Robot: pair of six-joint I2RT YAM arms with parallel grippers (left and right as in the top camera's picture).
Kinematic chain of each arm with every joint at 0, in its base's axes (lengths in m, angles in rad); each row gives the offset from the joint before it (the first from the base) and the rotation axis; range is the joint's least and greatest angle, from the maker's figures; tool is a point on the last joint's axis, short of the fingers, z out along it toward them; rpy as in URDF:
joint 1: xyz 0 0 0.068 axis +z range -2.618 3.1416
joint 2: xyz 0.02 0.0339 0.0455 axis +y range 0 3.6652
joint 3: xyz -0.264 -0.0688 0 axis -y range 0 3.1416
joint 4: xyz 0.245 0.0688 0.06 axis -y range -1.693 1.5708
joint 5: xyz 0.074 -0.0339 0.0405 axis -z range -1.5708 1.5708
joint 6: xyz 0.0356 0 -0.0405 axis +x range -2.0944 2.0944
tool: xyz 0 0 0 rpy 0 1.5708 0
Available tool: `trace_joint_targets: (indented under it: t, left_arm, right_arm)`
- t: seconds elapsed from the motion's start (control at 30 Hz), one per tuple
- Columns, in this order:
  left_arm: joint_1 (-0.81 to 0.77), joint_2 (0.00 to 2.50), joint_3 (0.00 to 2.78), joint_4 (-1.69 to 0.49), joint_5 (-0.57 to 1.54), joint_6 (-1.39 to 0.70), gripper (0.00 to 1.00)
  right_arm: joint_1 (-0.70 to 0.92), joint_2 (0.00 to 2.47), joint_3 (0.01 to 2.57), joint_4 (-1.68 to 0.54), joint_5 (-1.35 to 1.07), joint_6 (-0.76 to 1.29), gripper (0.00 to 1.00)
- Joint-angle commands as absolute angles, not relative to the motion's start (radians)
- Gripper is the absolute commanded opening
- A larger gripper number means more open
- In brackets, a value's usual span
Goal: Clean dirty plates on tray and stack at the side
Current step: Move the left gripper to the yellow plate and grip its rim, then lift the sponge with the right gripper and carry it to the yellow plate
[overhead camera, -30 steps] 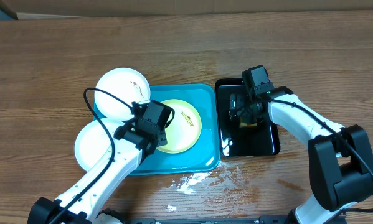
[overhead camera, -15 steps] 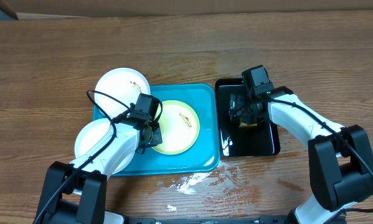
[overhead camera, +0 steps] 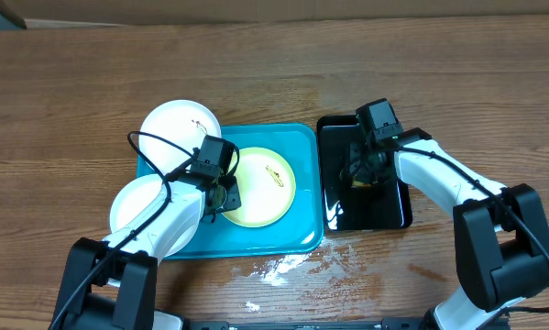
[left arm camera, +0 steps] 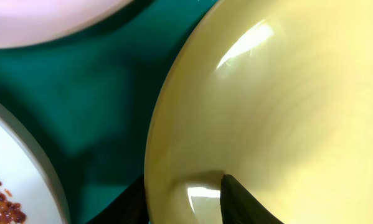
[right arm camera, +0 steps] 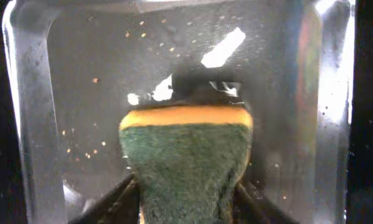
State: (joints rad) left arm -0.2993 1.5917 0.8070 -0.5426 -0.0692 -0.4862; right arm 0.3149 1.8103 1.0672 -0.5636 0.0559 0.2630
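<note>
Overhead, our left gripper (overhead camera: pixel 224 194) straddles the yellow-green plate (overhead camera: pixel 267 188) at its rim, grip unclear, white plates (overhead camera: pixel 175 124) (overhead camera: pixel 130 213) crowding the turquoise tray (overhead camera: pixel 301 234) leftward. Right gripper (overhead camera: pixel 361 176) squeezes a sponge (right arm camera: pixel 186 162) over the black tray (overhead camera: pixel 389 211).

Plate (overhead camera: pixel 265 188) in tray (overhead camera: pixel 301 231), two plates (overhead camera: pixel 181 128) at left edge, sponge (right arm camera: pixel 186 162) in smaller tray (overhead camera: pixel 390 216) right

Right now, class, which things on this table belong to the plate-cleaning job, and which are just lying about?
Job: yellow-green plate, upper white plate, lower white plate, turquoise tray, sponge, black tray beneath it.
Lying about: white flecks on the table.
</note>
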Motion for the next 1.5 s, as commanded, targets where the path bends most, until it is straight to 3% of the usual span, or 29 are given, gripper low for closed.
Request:
trace_joint_targets:
  t: [0.0, 0.03, 0.1, 0.13, 0.17, 0.23, 0.37, 0.43, 0.53, 0.57, 0.6, 0.63, 0.67, 0.77, 0.93, 1.2, 1.37, 1.47]
  left_arm:
    - [-0.291, 1.597, 0.823, -0.552, -0.011, -0.467, 0.33]
    - [-0.288, 1.597, 0.823, -0.552, -0.005, -0.467, 0.32]
    - [-0.280, 1.597, 0.823, -0.552, -0.003, -0.467, 0.24]
    - [-0.275, 1.597, 0.823, -0.553, -0.002, -0.467, 0.24]
    - [-0.271, 1.597, 0.823, -0.553, -0.002, -0.467, 0.28]
    - [-0.266, 1.597, 0.823, -0.553, -0.006, -0.467, 0.36]
    - [-0.266, 1.603, 0.822, -0.535, -0.055, -0.469, 0.38]
    - [-0.266, 1.613, 0.822, -0.529, -0.054, -0.469, 0.37]
    - [-0.266, 1.625, 0.822, -0.522, -0.049, -0.471, 0.28]
    - [-0.266, 1.627, 0.822, -0.522, -0.043, -0.471, 0.24]
    - [-0.266, 1.627, 0.822, -0.522, -0.038, -0.471, 0.18]
    - [-0.266, 1.624, 0.826, -0.530, -0.031, -0.465, 0.16]
    - [-0.266, 1.621, 0.837, -0.551, -0.020, -0.453, 0.10]
    - [-0.266, 1.608, 0.913, -0.654, 0.014, -0.430, 0.04]
    - [-0.266, 1.608, 0.989, -0.741, 0.076, -0.430, 0.04]
    - [-0.266, 1.612, 0.989, -0.735, -0.012, -0.434, 0.04]
    - [-0.266, 1.613, 0.989, -0.720, -0.036, -0.454, 0.04]
    - [-0.266, 1.614, 0.989, -0.730, -0.042, -0.457, 0.04]
  right_arm:
    - [0.313, 1.813, 1.056, -0.553, 0.058, 0.266, 0.17]
    - [0.313, 1.813, 1.056, -0.550, 0.058, 0.266, 0.13]
    - [0.313, 1.813, 1.056, -0.533, 0.058, 0.266, 0.13]
    - [0.313, 1.813, 1.056, -0.524, 0.058, 0.266, 0.52]
    - [0.313, 1.813, 1.056, -0.517, 0.058, 0.266, 0.72]
    - [0.313, 1.813, 1.056, -0.517, 0.058, 0.266, 0.78]
    - [0.313, 1.813, 1.045, -0.532, 0.046, 0.266, 0.78]
    - [0.313, 1.813, 1.034, -0.529, 0.016, 0.287, 0.76]
    - [0.313, 1.813, 1.021, -0.522, 0.014, 0.317, 0.66]
    - [0.313, 1.813, 1.020, -0.522, 0.015, 0.317, 0.53]
    - [0.313, 1.812, 1.023, -0.526, 0.017, 0.316, 0.26]
    - [0.312, 1.807, 1.031, -0.535, 0.017, 0.318, 0.09]
    - [0.308, 1.799, 1.052, -0.554, 0.009, 0.318, 0.04]
    - [0.302, 1.744, 1.182, -0.664, -0.058, 0.317, 0.04]
    - [0.302, 1.661, 1.282, -0.849, -0.053, 0.294, 0.04]
    - [0.302, 1.685, 1.256, -0.863, 0.094, 0.395, 0.04]
    - [0.302, 1.719, 1.256, -0.900, 0.006, 0.417, 0.04]
    - [0.300, 1.719, 1.256, -0.952, 0.091, 0.524, 0.04]
